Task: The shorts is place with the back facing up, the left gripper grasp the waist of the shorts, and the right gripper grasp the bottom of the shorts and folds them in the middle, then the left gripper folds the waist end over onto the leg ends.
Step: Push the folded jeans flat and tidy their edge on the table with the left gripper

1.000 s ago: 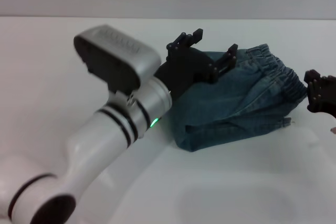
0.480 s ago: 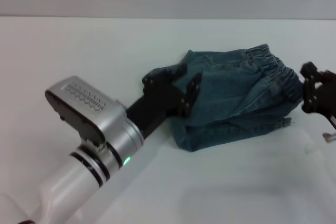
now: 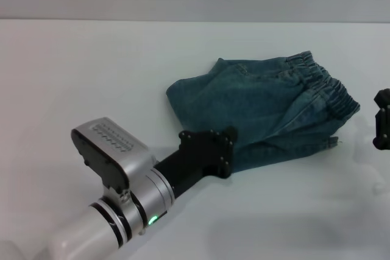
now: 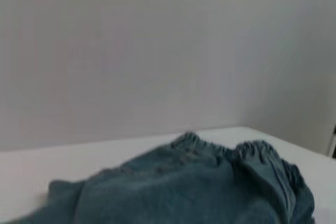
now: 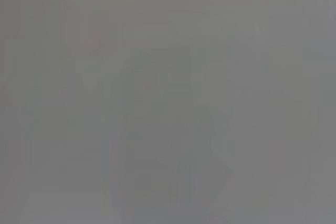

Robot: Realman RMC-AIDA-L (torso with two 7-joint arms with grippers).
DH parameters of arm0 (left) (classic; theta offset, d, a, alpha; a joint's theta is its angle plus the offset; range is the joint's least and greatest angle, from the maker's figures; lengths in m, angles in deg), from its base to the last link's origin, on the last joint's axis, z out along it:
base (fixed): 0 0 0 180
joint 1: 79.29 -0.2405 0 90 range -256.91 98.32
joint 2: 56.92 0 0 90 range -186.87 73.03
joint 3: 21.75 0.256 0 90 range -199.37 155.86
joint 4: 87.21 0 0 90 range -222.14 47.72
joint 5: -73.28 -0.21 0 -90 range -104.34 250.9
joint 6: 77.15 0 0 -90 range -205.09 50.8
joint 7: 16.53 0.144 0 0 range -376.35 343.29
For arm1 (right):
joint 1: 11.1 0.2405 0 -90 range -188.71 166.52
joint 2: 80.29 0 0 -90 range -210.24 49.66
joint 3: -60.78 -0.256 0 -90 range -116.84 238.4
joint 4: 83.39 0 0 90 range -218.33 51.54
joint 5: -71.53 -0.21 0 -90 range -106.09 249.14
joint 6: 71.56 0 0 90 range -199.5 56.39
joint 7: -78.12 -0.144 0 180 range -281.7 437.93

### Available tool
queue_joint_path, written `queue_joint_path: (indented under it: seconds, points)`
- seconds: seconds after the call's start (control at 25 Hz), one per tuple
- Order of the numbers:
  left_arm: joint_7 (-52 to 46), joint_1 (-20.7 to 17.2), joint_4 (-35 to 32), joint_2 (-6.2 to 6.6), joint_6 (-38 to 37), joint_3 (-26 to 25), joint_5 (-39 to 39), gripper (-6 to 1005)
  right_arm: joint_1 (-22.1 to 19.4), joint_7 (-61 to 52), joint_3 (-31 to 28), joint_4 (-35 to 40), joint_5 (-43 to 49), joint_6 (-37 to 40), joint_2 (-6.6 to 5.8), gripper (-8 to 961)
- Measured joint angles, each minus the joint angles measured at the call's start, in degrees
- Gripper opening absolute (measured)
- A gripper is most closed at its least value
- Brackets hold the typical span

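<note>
Blue denim elastic-waist shorts (image 3: 268,111) lying folded mid-table, both folds apparently done. Left gripper (image 3: 210,150) at the near edge, grasp impossible to tell; right gripper (image 3: 382,127) likewise, parked aside.

We see bare desk (image 3: 91,71) open on the left and near side. The folded shorts (image 3: 262,111) occupy the centre; the left gripper (image 3: 210,150) blocks their near edge.
</note>
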Motion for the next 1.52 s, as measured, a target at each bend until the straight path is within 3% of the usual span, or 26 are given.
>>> queue_joint_path:
  seconds: [0.4,0.76,1.16,1.28,1.52]
  points:
    - [-7.25,4.6,-3.09,-0.18,6.81,-0.26,0.1,3,-0.4,-0.24,0.41,-0.07,-0.09,-0.08,-0.07,0]
    - [-7.81,6.74,-5.18,-0.09,7.07,-3.38,-0.02,18,-1.22,-0.48,0.59,-0.27,-0.14,-0.28,-0.03,-1]
    - [-8.47,11.94,-10.26,-0.28,6.76,-5.88,0.07,36,-1.64,-0.63,0.59,0.09,-1.67,-0.48,-0.03,0]
    - [-8.18,10.93,-8.34,0.09,5.32,-6.03,-0.09,41,-1.63,-0.67,0.64,0.11,-1.77,-0.53,-0.03,0]
    - [-3.11,2.24,1.27,1.21,2.77,-7.1,-0.91,51,-1.26,-0.67,1.52,0.07,-1.77,-0.51,-0.09,0]
